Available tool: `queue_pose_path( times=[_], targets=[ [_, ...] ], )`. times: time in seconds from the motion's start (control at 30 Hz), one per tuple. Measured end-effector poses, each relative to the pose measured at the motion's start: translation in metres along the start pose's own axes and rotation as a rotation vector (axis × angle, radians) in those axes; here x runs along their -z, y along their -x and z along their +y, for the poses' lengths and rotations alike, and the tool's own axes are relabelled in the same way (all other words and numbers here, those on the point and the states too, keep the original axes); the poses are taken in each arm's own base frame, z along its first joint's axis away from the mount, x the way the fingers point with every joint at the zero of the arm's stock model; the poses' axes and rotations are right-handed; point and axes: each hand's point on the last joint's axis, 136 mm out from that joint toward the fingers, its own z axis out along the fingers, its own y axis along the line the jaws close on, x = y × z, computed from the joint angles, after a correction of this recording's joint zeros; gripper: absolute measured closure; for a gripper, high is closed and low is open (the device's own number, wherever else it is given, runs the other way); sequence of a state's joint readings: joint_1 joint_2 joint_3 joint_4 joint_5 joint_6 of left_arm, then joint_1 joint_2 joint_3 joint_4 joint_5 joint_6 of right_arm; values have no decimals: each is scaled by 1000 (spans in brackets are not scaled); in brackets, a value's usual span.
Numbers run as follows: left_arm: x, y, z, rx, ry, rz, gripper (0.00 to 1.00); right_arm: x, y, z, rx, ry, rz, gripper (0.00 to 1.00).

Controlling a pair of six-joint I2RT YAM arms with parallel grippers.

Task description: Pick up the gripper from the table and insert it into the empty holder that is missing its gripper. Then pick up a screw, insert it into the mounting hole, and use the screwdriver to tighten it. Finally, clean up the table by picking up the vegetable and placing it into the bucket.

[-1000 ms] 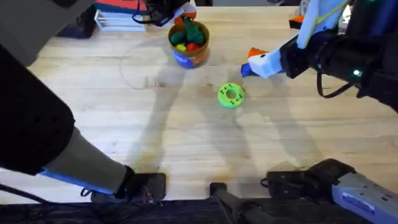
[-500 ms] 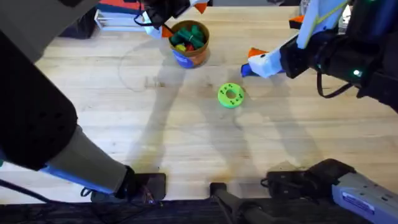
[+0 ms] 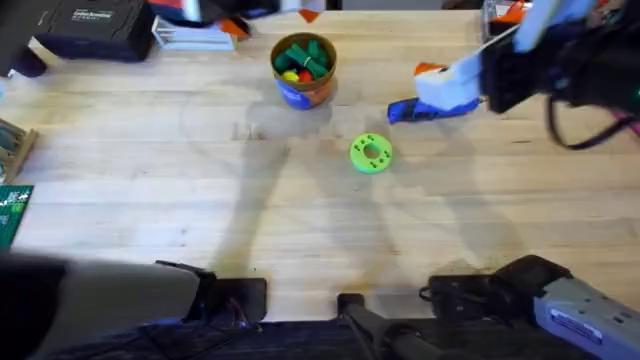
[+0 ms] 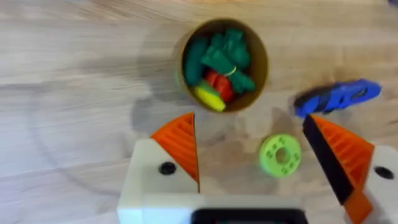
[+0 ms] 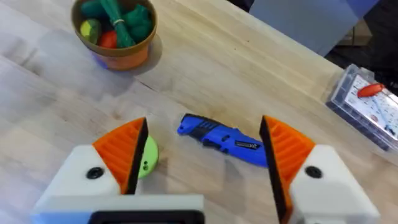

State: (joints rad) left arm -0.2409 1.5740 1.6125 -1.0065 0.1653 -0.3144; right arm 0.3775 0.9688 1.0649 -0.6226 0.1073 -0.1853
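**Lying flat under the right arm: the screwdriver and how it points**

Lying on its side on the bare wood, the screwdriver (image 3: 415,109) rests a little right of the table's middle, toward the far side, its blue body showing just beyond the white fingers of the right gripper (image 3: 445,88). Its long axis runs roughly left to right across the table with a slight slant. In the right wrist view the screwdriver (image 5: 222,139) lies between the two orange pads, crosswise to the gap, narrower end toward the bucket (image 5: 114,31) — the bit itself is too small to make out. The right gripper (image 5: 202,152) is spread wide with nothing between its pads, hanging just over the tool, so the right arm is clearly the nearer one.

Outward from there, the green disc (image 3: 371,153) sits just beside the tool's narrow end, nearer the arms' bases. The bucket (image 3: 303,68) stands farther left toward the far edge, already holding green, red and yellow toy pieces — the vegetable (image 4: 219,55) appears to be among them, though which green piece it is I cannot say for sure.

The left gripper (image 4: 252,155) is also spread apart and empty, looking down on the bucket (image 4: 224,62), the disc and the tool from well above.
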Motion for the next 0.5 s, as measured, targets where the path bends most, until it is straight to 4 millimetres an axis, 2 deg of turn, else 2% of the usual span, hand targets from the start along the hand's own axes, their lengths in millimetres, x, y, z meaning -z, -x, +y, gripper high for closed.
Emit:
queue_pose_path(
  times=[0.13,0.23,0.37,0.5],
  targets=[
    [67,-18,4,-181,45,-45,3,30,12,-5,-41,1,5,7],
    [102,-41,8,-287,66,-37,3,45,14,-6,-83,1,3,7],
    [124,-64,14,-361,84,-13,2,54,6,-5,-116,3,22,7],
    [130,-73,17,-388,90,8,2,55,6,-5,-147,3,23,7]
  ],
)
